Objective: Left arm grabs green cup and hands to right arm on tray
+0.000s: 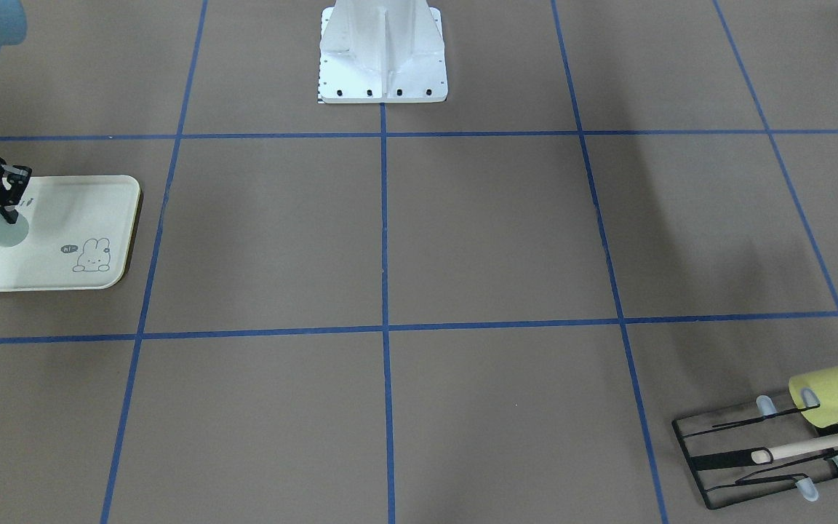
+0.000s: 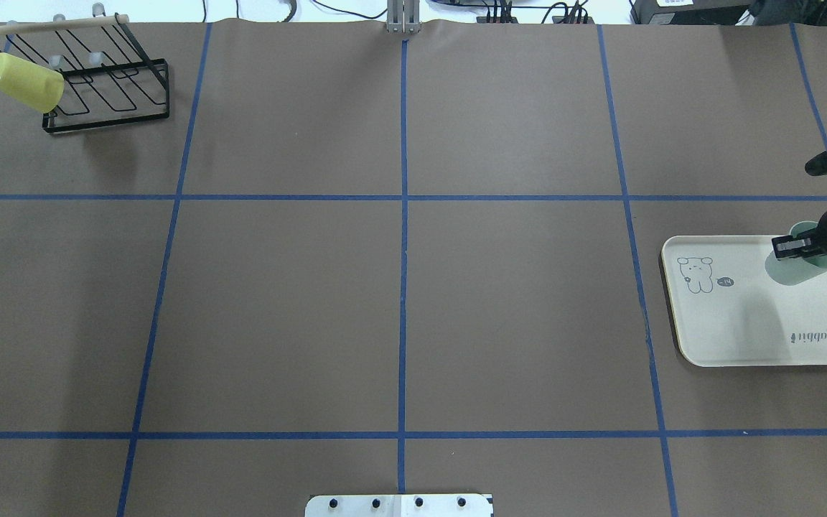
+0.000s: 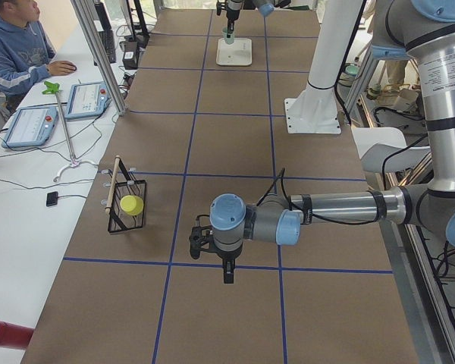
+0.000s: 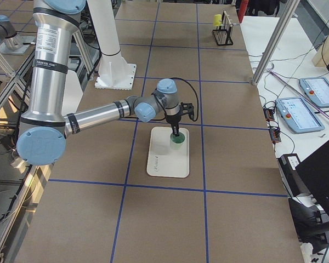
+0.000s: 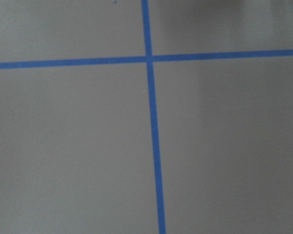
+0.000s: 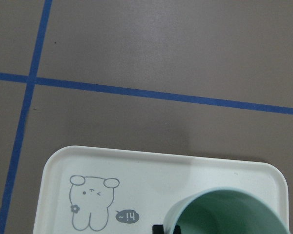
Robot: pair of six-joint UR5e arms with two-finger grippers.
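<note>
Under right gripper (image 2: 791,248), green cup (image 2: 787,273) half-hidden

Mint-grn cup (image 2: 790,271) upright over cream tray (image 2: 744,337)

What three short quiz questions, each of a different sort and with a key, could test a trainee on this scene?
1. True or false: the green cup is above the cream tray.
2. The yellow-green cup sits on: A the tray, B the black wire rack, C the table.
3. Fill in: the ___ arm's end effector grips the green cup's rim.
Key: 1 true; 2 B; 3 right.
</note>
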